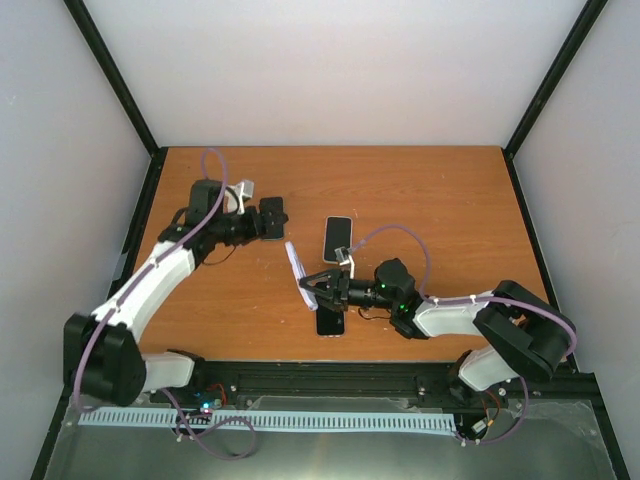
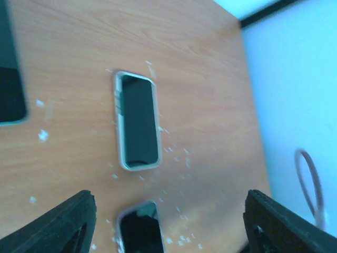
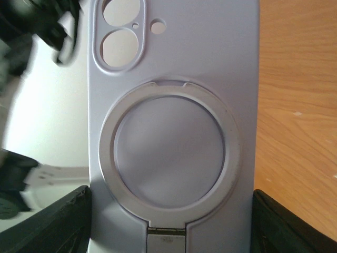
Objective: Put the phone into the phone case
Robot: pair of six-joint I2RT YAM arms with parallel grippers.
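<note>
My right gripper (image 1: 312, 285) is shut on a lavender phone case (image 1: 295, 262) and holds it upright off the table. In the right wrist view the case's back (image 3: 231, 63) fills the frame, showing its ring stand and camera cut-outs, with a finger against each long edge. A phone with a pale rim (image 1: 338, 238) lies flat at mid-table, also in the left wrist view (image 2: 138, 121). A second dark phone (image 1: 330, 322) lies under the right gripper. My left gripper (image 1: 275, 218) is open over the table, left of the pale-rimmed phone, its fingers (image 2: 79, 216) wide apart and empty.
The wooden table (image 1: 450, 200) is walled by pale panels and black posts (image 1: 115, 80). In the blurred left wrist view a dark phone (image 2: 138, 232) lies low between the fingers and a dark flat thing (image 2: 9, 89) sits at the left edge. White specks dot the wood.
</note>
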